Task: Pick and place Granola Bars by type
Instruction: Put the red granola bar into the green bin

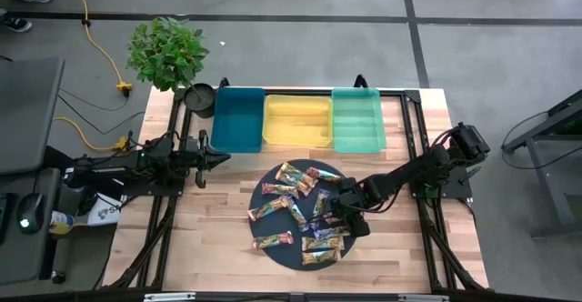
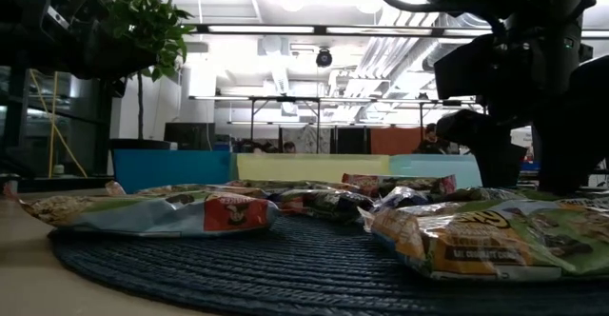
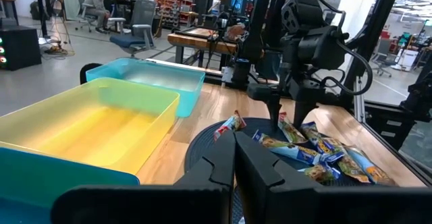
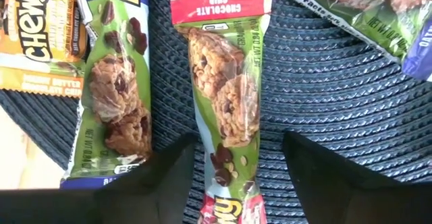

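Several granola bars (image 1: 296, 202) lie scattered flat on a round dark woven mat (image 1: 289, 255). My right gripper (image 1: 350, 213) points steeply down over the mat's right part and is open. In the right wrist view (image 4: 236, 177) its fingers stand on either side of a green-and-red chocolate chip bar (image 4: 226, 109). One finger (image 4: 169, 180) is right beside the wrapper's edge, and the other (image 4: 324, 177) is clear of it. My left gripper (image 1: 223, 158) waits level and shut at the table's left, above the wood.
Teal (image 1: 238, 118), yellow (image 1: 297, 120) and green (image 1: 357, 120) bins stand side by side along the far edge, with nothing in them. A potted plant (image 1: 166, 52) stands at the far left corner. Bare wood lies left and right of the mat.
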Available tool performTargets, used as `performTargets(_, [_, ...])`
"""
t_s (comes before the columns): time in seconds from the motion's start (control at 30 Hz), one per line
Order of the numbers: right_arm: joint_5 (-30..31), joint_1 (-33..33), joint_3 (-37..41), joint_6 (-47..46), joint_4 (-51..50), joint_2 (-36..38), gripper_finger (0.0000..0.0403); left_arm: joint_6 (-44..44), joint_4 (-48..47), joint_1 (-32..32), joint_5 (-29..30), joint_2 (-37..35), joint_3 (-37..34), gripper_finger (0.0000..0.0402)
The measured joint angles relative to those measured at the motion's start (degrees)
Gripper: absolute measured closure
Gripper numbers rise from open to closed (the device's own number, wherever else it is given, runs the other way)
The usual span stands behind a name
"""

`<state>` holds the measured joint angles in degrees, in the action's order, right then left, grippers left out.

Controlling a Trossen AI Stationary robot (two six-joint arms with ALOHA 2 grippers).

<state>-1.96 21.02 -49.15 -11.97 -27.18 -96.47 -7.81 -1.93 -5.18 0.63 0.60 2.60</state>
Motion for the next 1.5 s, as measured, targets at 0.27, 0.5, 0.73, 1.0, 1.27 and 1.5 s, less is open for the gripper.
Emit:
performTargets(0.27, [-0.3, 0.0, 0.1, 0.0, 0.1, 0.4, 0.0236, 0.0, 0.0, 0.0, 0.0, 0.0, 0.0, 0.0394])
performTargets(0.5, [-1.0, 0.0, 0.1, 0.0, 0.4, 0.5, 0.0269, 0.0, 0.0, 0.0, 0.0, 0.0, 0.0, 0.0394])
performTargets(0.73, [-1.6, 0.1, 0.2, -0.6, 1.7, 0.5, 0.0293, 0.0, 0.0, 0.0, 0.0, 0.0, 0.0, 0.0394])
performTargets(1.0, [-2.9, 0.1, -1.2, -0.9, 2.0, 0.3, 0.032, 0.0, 0.0, 0.0, 0.0, 0.0, 0.0, 0.0394])
performTargets(1.27, [-3.1, 0.0, -5.8, 0.4, 1.8, 0.3, 0.0329, 0.0, 0.0, 0.0, 0.0, 0.0, 0.0, 0.0394])
performTargets(1.5, [-2.2, 0.0, -12.2, 0.7, 2.6, 0.3, 0.0329, 0.0, 0.0, 0.0, 0.0, 0.0, 0.0, 0.0394])
